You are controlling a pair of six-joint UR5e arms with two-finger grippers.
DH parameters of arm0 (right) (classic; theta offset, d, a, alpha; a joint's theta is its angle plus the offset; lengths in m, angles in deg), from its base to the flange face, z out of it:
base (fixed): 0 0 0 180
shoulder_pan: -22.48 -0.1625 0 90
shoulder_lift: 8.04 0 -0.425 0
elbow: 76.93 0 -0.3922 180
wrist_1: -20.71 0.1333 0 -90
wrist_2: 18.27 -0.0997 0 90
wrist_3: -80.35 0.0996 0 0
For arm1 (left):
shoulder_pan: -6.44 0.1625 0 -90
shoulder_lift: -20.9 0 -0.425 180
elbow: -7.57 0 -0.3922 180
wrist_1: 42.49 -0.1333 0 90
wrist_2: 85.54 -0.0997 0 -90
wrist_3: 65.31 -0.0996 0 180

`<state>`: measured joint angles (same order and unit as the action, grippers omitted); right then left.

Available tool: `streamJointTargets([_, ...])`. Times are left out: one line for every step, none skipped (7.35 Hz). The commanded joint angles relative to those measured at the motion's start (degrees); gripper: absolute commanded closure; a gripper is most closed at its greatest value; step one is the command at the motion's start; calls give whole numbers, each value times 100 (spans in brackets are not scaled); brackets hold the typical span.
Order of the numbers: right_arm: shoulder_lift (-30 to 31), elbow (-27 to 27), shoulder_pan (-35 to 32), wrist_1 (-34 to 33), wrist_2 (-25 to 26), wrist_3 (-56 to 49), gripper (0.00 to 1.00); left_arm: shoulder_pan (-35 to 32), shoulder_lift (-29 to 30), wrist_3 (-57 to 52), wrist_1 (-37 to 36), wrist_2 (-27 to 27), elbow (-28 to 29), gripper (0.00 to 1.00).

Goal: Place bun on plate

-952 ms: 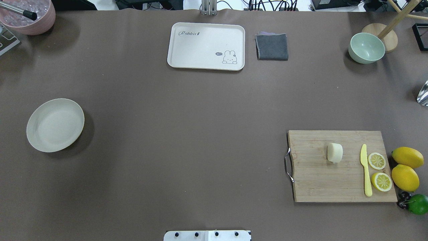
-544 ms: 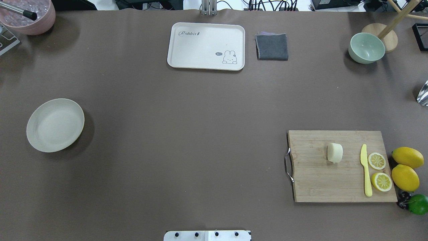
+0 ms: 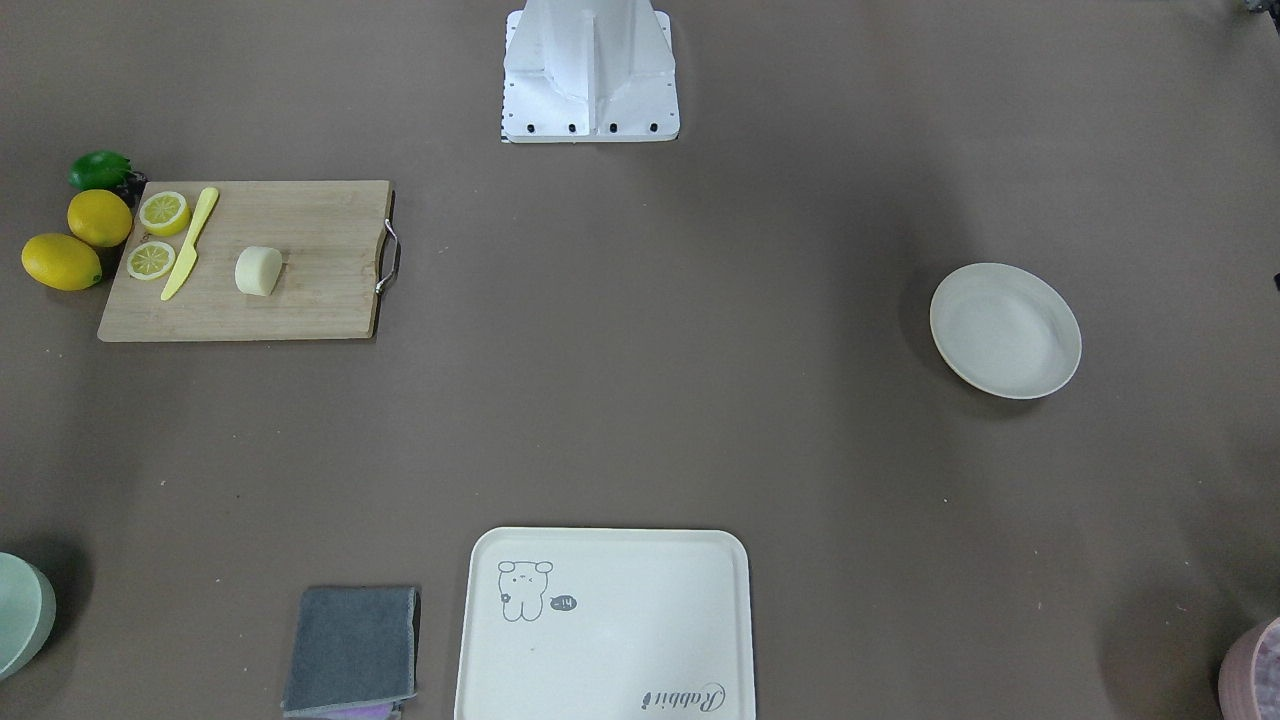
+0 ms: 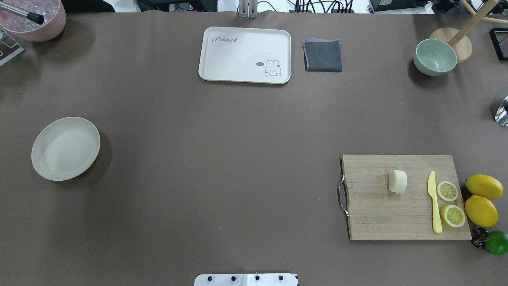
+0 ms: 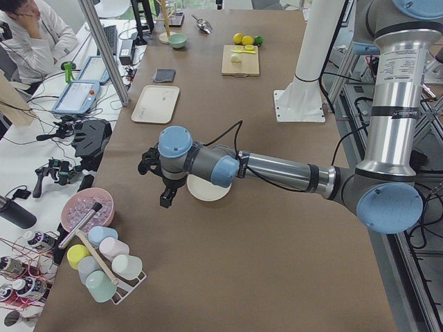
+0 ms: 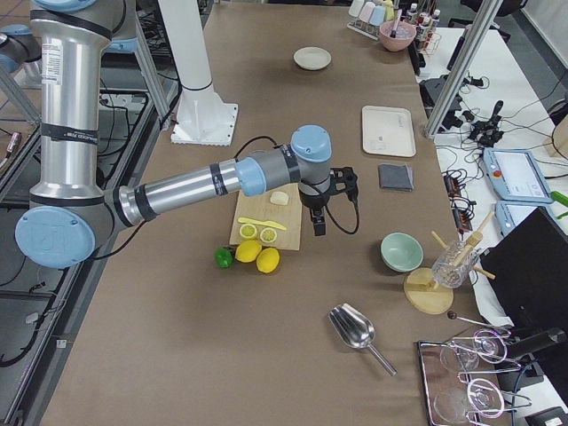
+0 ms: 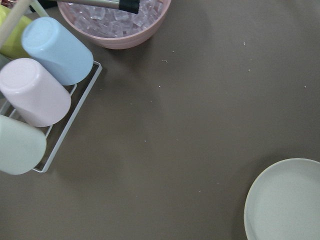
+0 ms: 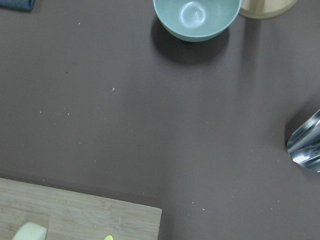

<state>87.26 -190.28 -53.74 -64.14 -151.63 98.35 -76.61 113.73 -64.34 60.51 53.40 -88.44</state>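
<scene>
The pale bun lies on its side on a wooden cutting board at the table's right; it also shows in the front view as the bun. The off-white plate sits empty at the left, a plate with nothing on it. The left gripper hangs above the table beside the plate, seen only from the side, so I cannot tell its state. The right gripper hovers past the board's far side beyond the bun; I cannot tell its state either.
On the board lie a yellow knife and two lemon slices; lemons and a lime sit beside it. A cream tray, grey cloth, green bowl, pink ice bowl and cup rack line the far edge.
</scene>
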Motion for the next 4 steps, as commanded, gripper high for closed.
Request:
streamJointTargets([-11,32,948,608,502,1350,0,603,33,377,446,1,475,2])
streamJointTargets([-11,41,1247,810,695,1677,0,762,68,508,1136,1,1018,2])
streamJointTargets([-11,41,1433,1029,715,1985,0,973,68,1101,1970,1,1450,2])
streamJointTargets([-2,41,1487,1223,715,2153,0,1305,68,1821,2753,-7,1776,2])
